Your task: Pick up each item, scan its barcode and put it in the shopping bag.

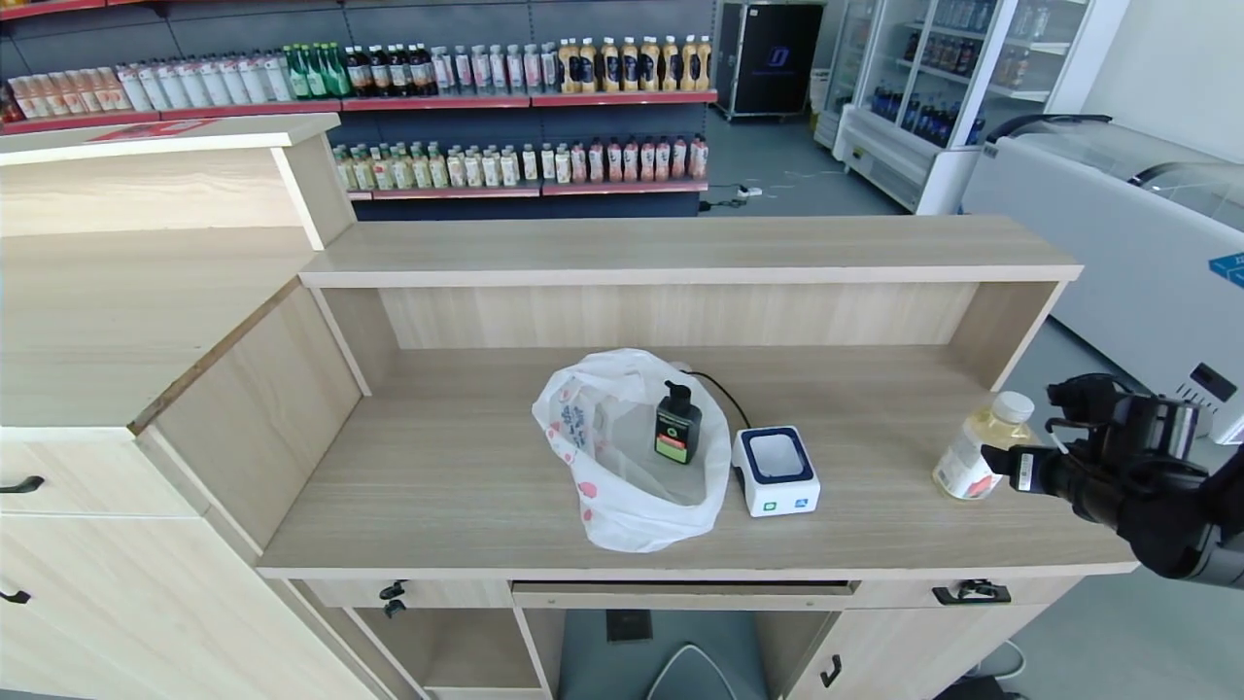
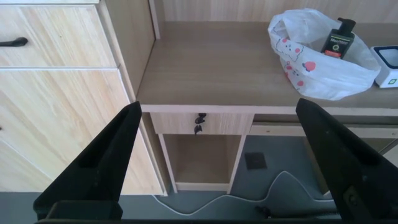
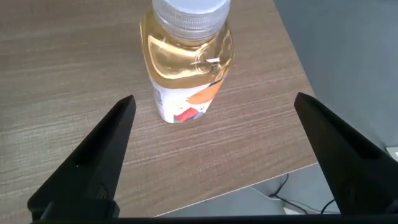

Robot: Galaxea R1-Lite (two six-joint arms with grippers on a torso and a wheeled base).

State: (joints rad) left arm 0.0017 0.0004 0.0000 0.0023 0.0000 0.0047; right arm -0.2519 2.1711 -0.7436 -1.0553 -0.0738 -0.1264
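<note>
Since the juice bottle (image 1: 975, 449) stands unscanned on the worktop (image 1: 466, 467), well right of the scanner (image 1: 775, 470), my right hand (image 3: 214, 102) sits released just beside it, lined up to grasp; my left hand (image 2: 217, 109) is likewise released.

Light wood-grain checkout counter (image 1: 466, 467) has a raised back ledge. Behind it stands dark shelving with red edges (image 1: 437, 101), stocked with bottled drinks. Grey floor (image 1: 777, 156). White glass-door refrigerator cabinets (image 1: 933, 87) and a white chest freezer (image 1: 1088, 253) occupy the right side.
</note>
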